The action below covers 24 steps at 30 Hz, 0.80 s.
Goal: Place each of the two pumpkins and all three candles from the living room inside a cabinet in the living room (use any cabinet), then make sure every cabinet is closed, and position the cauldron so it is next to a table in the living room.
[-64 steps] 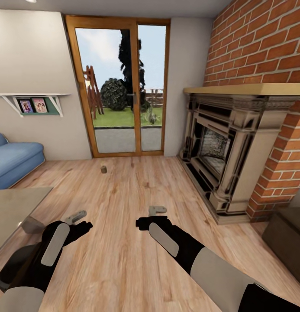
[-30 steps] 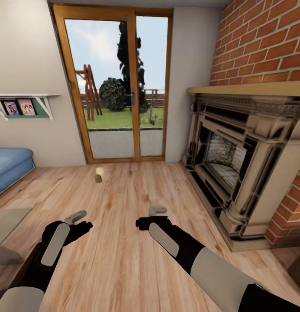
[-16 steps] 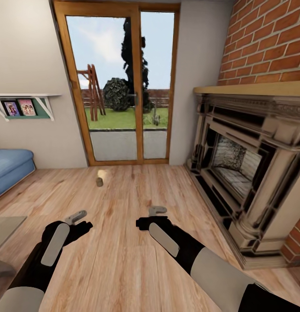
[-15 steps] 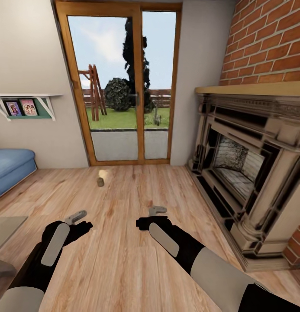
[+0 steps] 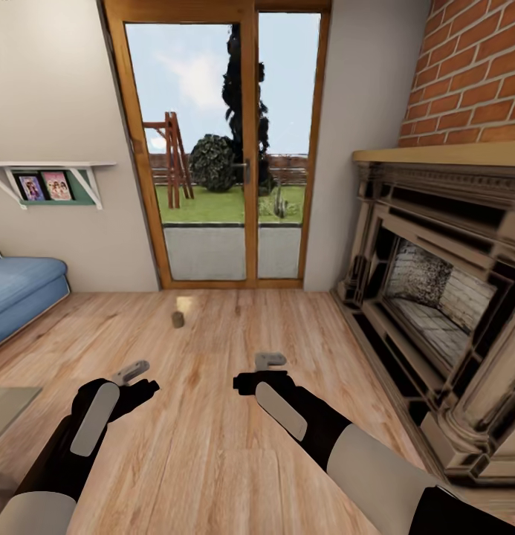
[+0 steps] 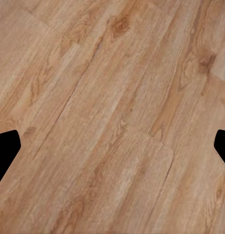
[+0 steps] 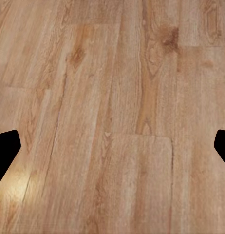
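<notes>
The head view is looking across a living room floor toward a glazed patio door [image 5: 227,148]. A single candle [image 5: 178,319], a short stubby tan cylinder, is standing upright on the wooden floor [image 5: 212,446] in front of the door, well apart from both arms and slightly nearer the left one. At this range its wick is too small to make out.

The left gripper [image 5: 131,373] is hovering low over the floor at the lower left of the head view, and the right gripper [image 5: 270,362] is hovering beside it nearer the centre. Both are empty and are pointing forward over bare planks. In each wrist view the dark fingertips [image 6: 5,148] [image 7: 5,148] are sitting at opposite edges of the picture with floorboards between them, so the jaws of both grippers are standing spread wide.

A brick-backed fireplace [image 5: 435,297] with an ornate surround and a wooden mantel is occupying the right side. A blue sofa [image 5: 19,293] is resting against the left wall, below a white wall shelf [image 5: 53,174] that is holding small framed pictures. A grey table corner [image 5: 4,405] is showing at the lower left edge.
</notes>
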Motion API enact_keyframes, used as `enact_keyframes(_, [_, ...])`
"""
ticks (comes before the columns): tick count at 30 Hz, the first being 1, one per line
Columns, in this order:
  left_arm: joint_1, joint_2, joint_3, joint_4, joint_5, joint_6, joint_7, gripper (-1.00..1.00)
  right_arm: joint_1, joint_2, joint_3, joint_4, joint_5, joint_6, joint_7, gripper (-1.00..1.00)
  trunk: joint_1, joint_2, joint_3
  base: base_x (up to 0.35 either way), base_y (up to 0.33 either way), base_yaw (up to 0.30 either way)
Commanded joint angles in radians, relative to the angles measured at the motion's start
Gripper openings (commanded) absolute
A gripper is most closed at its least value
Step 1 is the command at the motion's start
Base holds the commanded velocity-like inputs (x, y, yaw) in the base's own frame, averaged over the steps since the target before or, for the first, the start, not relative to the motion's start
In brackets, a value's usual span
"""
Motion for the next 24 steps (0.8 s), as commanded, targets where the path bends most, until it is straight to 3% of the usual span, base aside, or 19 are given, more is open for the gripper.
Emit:
enact_keyframes(1, [-0.001,0.000,0.000,-0.001,0.010,0.002,0.009,1.00,-0.001,0.000,0.003,-0.001,-0.007,0.001,-0.008,1.00,0.001,0.000,-0.001,0.335,0.000,0.176])
enact_keyframes(8, [0.000,0.000,0.000,-0.001,0.010,0.002,0.009,1.00,-0.001,0.000,0.003,-0.001,-0.007,0.001,-0.008,1.00,0.001,0.000,0.000,0.335,0.000,0.052])
enact_keyframes(15, [-0.001,0.000,0.000,-0.001,0.010,0.004,0.009,1.00,-0.001,0.000,0.003,-0.001,-0.007,0.001,-0.008,1.00,0.001,0.000,0.000,0.335,0.000,0.200])
enact_keyframes(24, [-0.001,0.000,0.001,-0.001,0.010,0.005,0.009,1.00,-0.001,0.000,0.003,-0.001,-0.007,0.000,-0.008,1.00,0.001,0.000,0.000,0.335,0.000,0.047])
